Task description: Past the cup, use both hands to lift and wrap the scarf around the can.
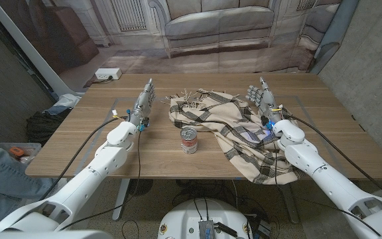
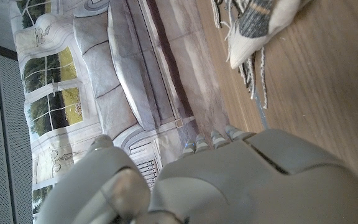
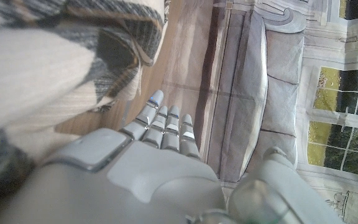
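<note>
Scarf (image 1: 234, 129), cream with dark checks, lies bunched right of centre on the surface (image 1: 78, 143); the can (image 1: 189, 141) stands upright against its left edge. Left hand (image 1: 144, 101) and right hand (image 1: 262, 99) hold nothing, fingers extended, the right one beside the scarf.

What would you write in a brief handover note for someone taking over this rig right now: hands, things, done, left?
Left hand: open, fingers extended, beside the scarf's fringed end, holding nothing.
Right hand: open, at the scarf's far right edge, holding nothing.
Scarf: bunched on the table, right of centre, its near end hanging over the table's front edge.
Can: upright, just left of the scarf.
Done: nothing wrapped.
Left: grip, lift, wrap scarf around can.
</note>
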You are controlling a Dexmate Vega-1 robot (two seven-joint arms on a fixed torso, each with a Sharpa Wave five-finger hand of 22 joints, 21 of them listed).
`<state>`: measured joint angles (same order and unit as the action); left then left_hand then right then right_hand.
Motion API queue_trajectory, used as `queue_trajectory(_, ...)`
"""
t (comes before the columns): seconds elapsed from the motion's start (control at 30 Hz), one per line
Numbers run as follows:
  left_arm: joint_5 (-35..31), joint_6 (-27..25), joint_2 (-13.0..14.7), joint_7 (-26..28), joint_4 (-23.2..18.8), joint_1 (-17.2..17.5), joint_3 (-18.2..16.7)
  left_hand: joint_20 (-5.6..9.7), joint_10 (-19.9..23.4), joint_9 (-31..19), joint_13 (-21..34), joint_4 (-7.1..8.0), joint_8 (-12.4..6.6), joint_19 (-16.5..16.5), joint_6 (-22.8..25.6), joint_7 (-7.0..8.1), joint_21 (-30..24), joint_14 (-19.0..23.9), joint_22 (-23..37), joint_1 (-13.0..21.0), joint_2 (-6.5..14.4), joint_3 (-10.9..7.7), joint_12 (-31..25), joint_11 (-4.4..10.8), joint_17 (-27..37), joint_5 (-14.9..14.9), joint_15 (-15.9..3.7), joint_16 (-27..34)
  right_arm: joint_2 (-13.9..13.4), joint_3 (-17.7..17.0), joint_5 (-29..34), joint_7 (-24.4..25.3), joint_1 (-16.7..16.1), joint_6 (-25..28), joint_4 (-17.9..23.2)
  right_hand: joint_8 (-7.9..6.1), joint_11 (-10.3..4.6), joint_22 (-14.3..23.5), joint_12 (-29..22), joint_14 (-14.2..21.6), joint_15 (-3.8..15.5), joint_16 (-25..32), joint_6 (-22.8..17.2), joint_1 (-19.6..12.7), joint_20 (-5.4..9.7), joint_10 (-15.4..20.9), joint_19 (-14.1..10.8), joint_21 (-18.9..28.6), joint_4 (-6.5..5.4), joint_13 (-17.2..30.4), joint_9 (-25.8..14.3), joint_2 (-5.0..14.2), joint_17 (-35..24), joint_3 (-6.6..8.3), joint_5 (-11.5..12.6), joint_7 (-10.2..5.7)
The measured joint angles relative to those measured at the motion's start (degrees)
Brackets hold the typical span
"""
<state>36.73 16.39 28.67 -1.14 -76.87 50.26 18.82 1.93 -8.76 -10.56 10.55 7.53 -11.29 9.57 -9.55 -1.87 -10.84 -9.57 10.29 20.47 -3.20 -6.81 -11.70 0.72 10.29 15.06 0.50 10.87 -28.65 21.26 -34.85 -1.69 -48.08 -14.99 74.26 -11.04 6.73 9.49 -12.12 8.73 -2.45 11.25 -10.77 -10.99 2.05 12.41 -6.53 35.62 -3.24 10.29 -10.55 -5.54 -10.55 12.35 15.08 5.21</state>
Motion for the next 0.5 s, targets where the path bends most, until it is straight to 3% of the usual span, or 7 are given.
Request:
queue_trajectory(0.13, -2.19, -1.13, -0.91, 0.64, -0.79, 0.77, -1.52, 0.00, 0.22, 0.00, 0.00, 0.00, -0.38, 0.00, 0.00, 0.00, 0.00, 0.00, 0.00, 0.28, 0.27, 0.00, 0.00, 0.21, 0.00, 0.23, 0.00, 0.00, 0.00, 0.00, 2.00, -0.35, 0.00, 1.10, 0.00, 0.00, 0.00, 0.00, 0.00, 0.00, 0.00, 0.00, -0.30, 0.00, 0.00, 0.00, 0.00, 0.00, 0.00, 0.00, 0.00, 0.00, 0.00, 0.00, 0.00, -0.29)
queue_trajectory(0.17, -2.72, -1.42, -1.24, 0.58, -0.99, 0.96, -1.97, 0.00, 0.22, 0.00, 0.00, 0.00, -0.38, 0.00, 0.00, 0.00, 0.00, 0.00, 0.00, 0.28, 0.27, 0.00, 0.00, 0.21, 0.00, 0.24, 0.00, 0.00, 2.92, -2.23, 2.44, -0.46, -0.56, 1.33, -0.25, 0.00, 0.00, 0.00, 0.00, 0.00, 0.00, 0.00, -0.30, 0.00, 0.00, 0.00, 0.00, 0.00, 0.00, 0.00, 0.00, 0.00, 0.00, 0.00, 0.00, -0.29)
queue_trajectory(0.5, -6.28, -3.08, -3.57, -0.49, -2.48, 1.91, -4.91, -0.01, 1.91, 0.00, -0.01, -0.19, -0.80, -0.01, 0.26, -0.14, -0.44, 1.10, 0.00, 1.42, 0.38, -0.18, -0.45, 0.20, 0.00, 0.30, -0.41, 0.38, 5.02, -5.06, 6.11, -0.69, -2.22, 2.49, 1.01, 0.00, -0.22, 0.00, 0.00, 0.00, 0.00, 0.00, -0.29, -0.22, 0.00, 0.23, 0.01, 0.00, 0.25, 0.00, 0.01, 0.22, 0.01, 0.24, 0.00, -0.29)
